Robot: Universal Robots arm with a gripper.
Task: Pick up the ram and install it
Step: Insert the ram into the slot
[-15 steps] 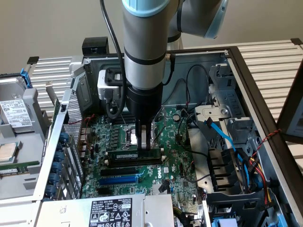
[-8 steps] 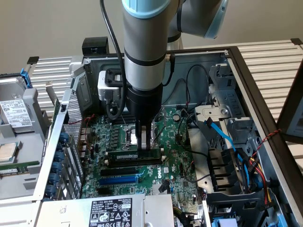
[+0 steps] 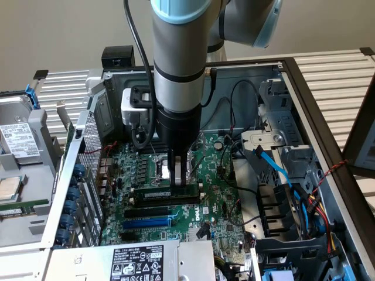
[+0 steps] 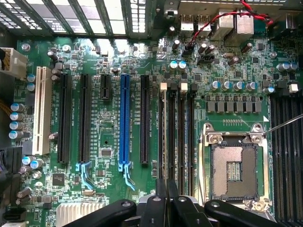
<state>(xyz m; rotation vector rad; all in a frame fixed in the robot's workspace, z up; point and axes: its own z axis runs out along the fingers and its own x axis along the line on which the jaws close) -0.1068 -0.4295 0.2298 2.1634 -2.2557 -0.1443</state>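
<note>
The ram [image 3: 169,192] is a thin green stick with a white label. It stands on edge along a memory slot of the motherboard [image 3: 217,211], beside the CPU socket [image 3: 159,167]. My gripper [image 3: 179,181] comes straight down on it from above, its two narrow fingers shut on the stick's top edge near the middle. In the wrist view the ram [image 4: 164,137] shows edge-on as a thin line over the slot nearest the black expansion slots. The gripper [image 4: 164,191] has its fingers pinched together over that line. Whether the stick is fully seated cannot be told.
The board lies inside an open PC case [image 3: 304,93]. Drive bays and blue, black and red cables [image 3: 275,170] crowd the exterior view's right. A blue expansion slot [image 4: 125,118] and the open CPU socket [image 4: 234,170] flank the memory slots. A hard drive [image 3: 17,143] lies outside the case on the exterior view's left.
</note>
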